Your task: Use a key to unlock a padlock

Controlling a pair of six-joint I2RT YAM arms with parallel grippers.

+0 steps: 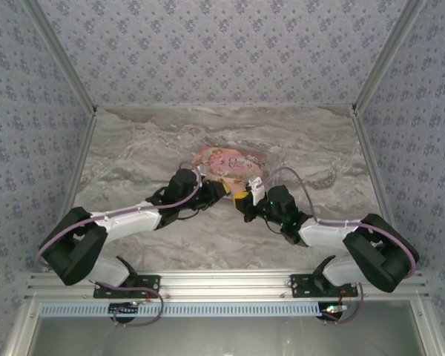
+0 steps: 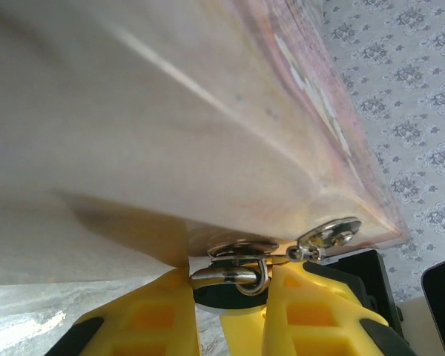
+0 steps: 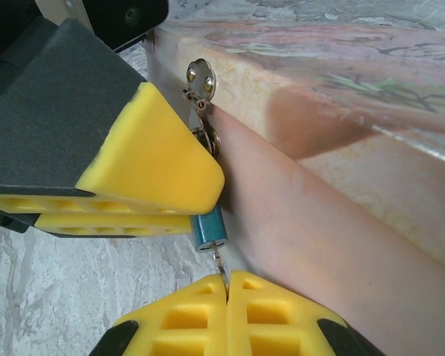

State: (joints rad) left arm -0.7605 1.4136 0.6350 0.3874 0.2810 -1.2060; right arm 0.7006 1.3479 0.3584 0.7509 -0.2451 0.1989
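**Padlock steadied by one arm and key presented by the other, at about mid-bench.**
The left end effector (image 2: 233, 300) is clamped on the padlock (image 3: 210, 231), apparently to brace its blue body while it hangs at the metal clasp (image 3: 201, 80) on the near side of the pink box (image 1: 230, 162). The box lies mid-bench, slightly toward the far edge. The right end effector (image 3: 226, 282) is pressed together on the key (image 3: 219, 261). The key is held in line with the padlock's axis and its tip meets the lower end, probably so that a twist can be passed on. How deep it sits cannot be told. Count: one padlock, one key, one box, one clasp, two end effectors.
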